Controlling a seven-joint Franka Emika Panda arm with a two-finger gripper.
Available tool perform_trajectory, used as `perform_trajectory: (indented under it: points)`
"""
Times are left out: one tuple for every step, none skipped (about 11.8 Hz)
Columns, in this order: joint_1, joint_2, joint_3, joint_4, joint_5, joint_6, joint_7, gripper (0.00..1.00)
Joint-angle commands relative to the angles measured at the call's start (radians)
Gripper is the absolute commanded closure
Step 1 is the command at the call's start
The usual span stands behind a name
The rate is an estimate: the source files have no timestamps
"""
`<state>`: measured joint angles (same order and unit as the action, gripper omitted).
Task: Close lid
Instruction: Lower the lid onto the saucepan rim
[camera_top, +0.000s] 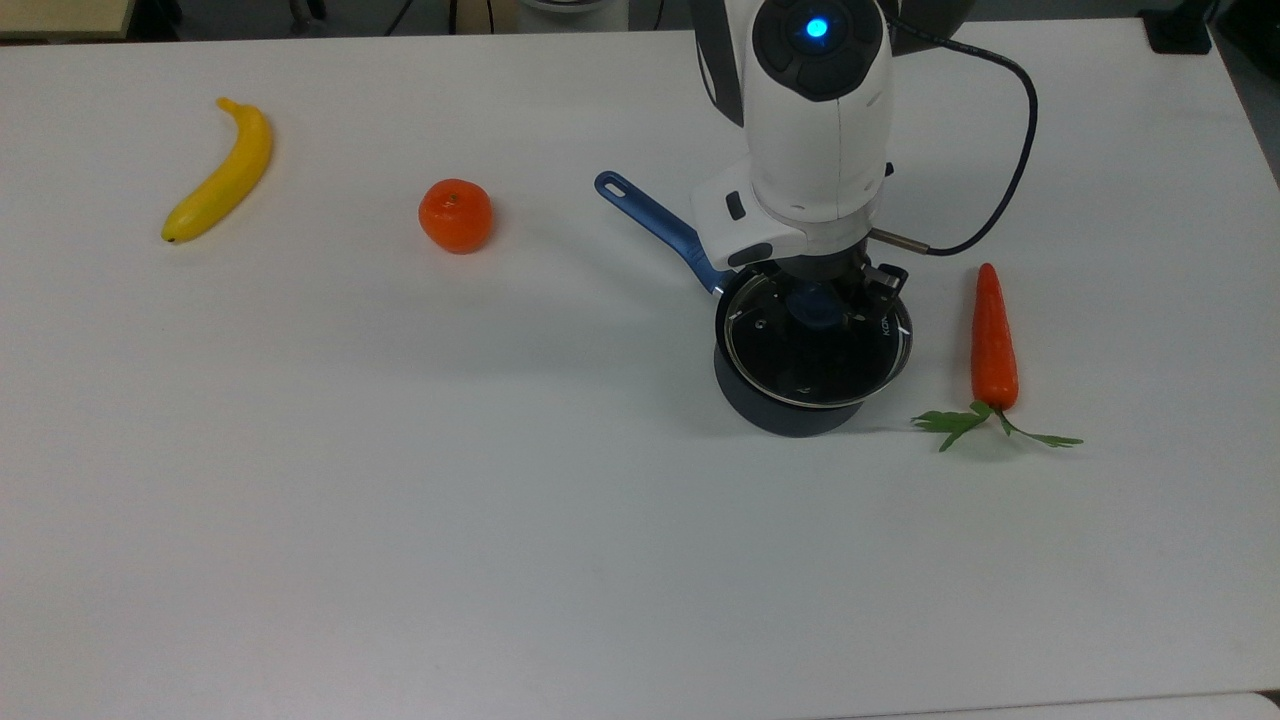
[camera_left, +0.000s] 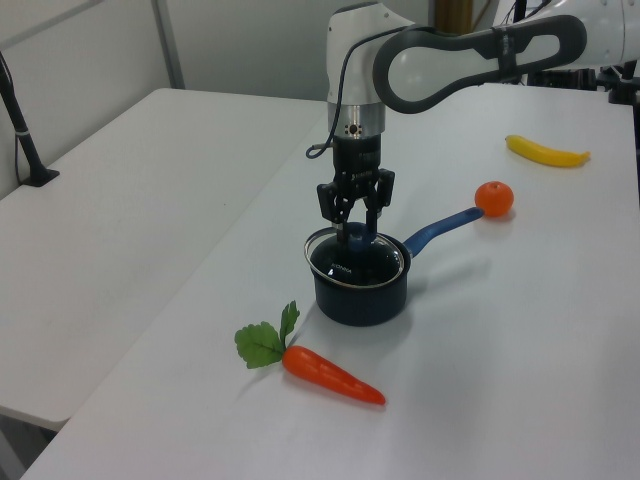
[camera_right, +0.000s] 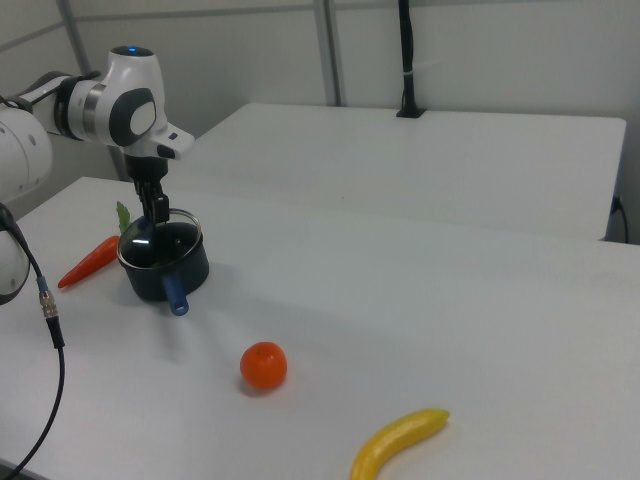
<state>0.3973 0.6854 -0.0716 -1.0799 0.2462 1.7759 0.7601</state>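
Observation:
The round glass lid (camera_top: 818, 355) (camera_left: 355, 264) (camera_right: 158, 243) with its silver rim hangs a little tilted just at the mouth of the dark saucepan (camera_top: 790, 415) (camera_left: 360, 296) (camera_right: 185, 270). My gripper (camera_top: 822, 302) (camera_left: 356, 228) (camera_right: 156, 220) points straight down over the pan, shut on the lid's blue knob (camera_top: 818, 306). The pan's blue handle (camera_top: 650, 228) (camera_left: 445, 224) (camera_right: 175, 295) sticks out toward the top view's upper left. In the top view the lid sits slightly toward the right of the pan's rim.
On the white table (camera_top: 500, 500), a carrot (camera_top: 992, 340) (camera_left: 330, 376) (camera_right: 90, 260) with green leaves lies close to the pan, on the top view's right. An orange (camera_top: 455, 214) (camera_left: 494, 198) (camera_right: 263, 365) and a banana (camera_top: 222, 172) (camera_left: 546, 152) (camera_right: 400, 440) lie farther off on the top view's left.

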Motion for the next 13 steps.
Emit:
perform_trajectory:
  points:
    - [0.002, 0.005, 0.007, 0.017, 0.019, -0.003, -0.004, 0.59]
    - [0.0, 0.005, 0.015, 0.015, 0.018, -0.004, -0.004, 0.59]
    - [-0.002, 0.003, 0.016, 0.014, 0.018, -0.004, -0.005, 0.57]
    - [-0.002, 0.005, 0.016, 0.006, 0.016, -0.003, -0.004, 0.4]
    - [-0.002, 0.003, 0.015, 0.002, 0.015, -0.003, -0.002, 0.27]
    - [-0.002, 0.003, 0.015, 0.001, 0.015, -0.004, -0.002, 0.21]
    - [-0.002, 0.003, 0.013, 0.001, 0.01, -0.004, -0.002, 0.2]
    - [-0.002, 0.003, 0.013, 0.001, 0.007, -0.006, -0.002, 0.2]
    - [-0.002, 0.003, 0.013, 0.001, 0.005, -0.022, -0.002, 0.2]
    - [-0.002, 0.003, 0.013, 0.001, 0.005, -0.039, -0.002, 0.22]
    - [-0.002, 0.002, 0.013, 0.001, 0.005, -0.056, -0.004, 0.31]
    - [0.0, 0.002, 0.015, 0.001, 0.007, -0.065, -0.002, 0.39]
    - [0.0, 0.002, 0.016, -0.002, 0.013, -0.067, 0.001, 0.46]
